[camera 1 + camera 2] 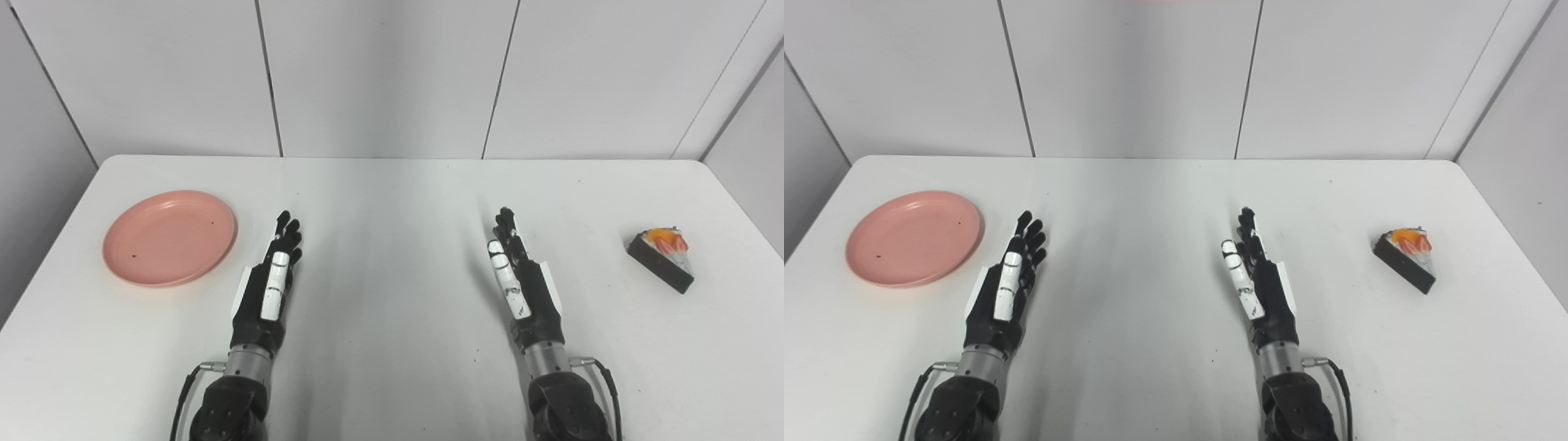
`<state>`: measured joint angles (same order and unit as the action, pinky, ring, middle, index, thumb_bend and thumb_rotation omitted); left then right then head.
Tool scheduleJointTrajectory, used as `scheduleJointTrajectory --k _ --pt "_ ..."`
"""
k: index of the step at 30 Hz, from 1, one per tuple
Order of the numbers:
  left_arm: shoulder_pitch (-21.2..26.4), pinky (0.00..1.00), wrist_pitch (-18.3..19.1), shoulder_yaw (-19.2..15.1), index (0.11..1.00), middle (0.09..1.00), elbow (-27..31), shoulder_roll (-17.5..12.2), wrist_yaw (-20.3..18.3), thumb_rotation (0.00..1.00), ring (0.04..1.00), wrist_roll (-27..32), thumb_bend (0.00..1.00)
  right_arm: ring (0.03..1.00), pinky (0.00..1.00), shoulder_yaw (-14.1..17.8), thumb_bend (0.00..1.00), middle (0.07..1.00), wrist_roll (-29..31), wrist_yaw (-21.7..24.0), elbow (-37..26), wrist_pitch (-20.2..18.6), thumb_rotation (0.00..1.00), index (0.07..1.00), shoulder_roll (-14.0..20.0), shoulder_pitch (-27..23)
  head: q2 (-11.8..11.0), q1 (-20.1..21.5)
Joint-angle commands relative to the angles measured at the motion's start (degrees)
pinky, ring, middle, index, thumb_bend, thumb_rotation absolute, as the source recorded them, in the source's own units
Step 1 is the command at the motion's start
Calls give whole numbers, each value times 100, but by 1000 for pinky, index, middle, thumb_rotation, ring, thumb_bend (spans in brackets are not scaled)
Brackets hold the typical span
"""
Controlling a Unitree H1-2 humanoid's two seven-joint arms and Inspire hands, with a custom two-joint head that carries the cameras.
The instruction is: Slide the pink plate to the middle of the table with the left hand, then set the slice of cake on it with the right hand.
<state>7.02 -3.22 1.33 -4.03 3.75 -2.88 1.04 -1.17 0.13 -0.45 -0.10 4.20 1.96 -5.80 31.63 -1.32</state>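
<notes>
surface [392, 202]: white, plain grey panels behind
pink plate [169, 237]: far left, just left of my left robot hand [269, 282], so that one's closer
left robot hand: fingers apart, holding nothing
right robot hand [520, 275]: same, slice of cake [661, 259] well off to its right

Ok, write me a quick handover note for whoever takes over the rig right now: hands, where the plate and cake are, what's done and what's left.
Left hand: open, holding nothing, just right of the plate and not touching it.
Right hand: open, holding nothing, well left of the cake.
Round pink plate: empty, on the left side of the white table, not at the middle.
Slice of dark cake with fruit topping: on the table's right side, apart from both hands.
Done: nothing.
Left: slide the plate to the middle with the left hand, then set the cake on it with the right hand.
</notes>
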Motion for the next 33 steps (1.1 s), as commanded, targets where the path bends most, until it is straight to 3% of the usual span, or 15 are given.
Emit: scheduleJointTrajectory --k 1,4,12,23,31,33 --pt "-193 1000 122 -92 1000 1000 61 120 143 1000 1000 135 578 1000 1000 7 597 1000 66 40 -90 -192 871 1000 -63 215 31 4" --pt "-240 1000 291 -138 1000 1000 252 176 233 974 1000 89 617 1000 1000 5 584 1000 93 42 -336 -450 867 1000 -71 290 136 73" --pt "-181 1000 251 -144 1000 1000 278 243 331 998 1000 77 636 1000 1000 43 600 1000 360 114 -760 -984 851 1000 -50 420 439 106" --pt "-152 1000 503 -124 1000 1000 485 205 277 1000 1000 144 627 1000 1000 30 611 1000 430 140 -938 -1361 808 1000 -50 360 599 263" --pt "-130 979 426 -46 1000 1000 405 207 330 1000 990 -21 695 1000 1000 73 598 1000 437 155 -832 -1281 853 1000 -16 289 565 184" --pt "-156 957 440 -18 1000 1000 454 217 342 1000 980 -68 670 1000 1000 92 595 1000 422 148 -796 -1253 845 1000 -8 270 560 204"
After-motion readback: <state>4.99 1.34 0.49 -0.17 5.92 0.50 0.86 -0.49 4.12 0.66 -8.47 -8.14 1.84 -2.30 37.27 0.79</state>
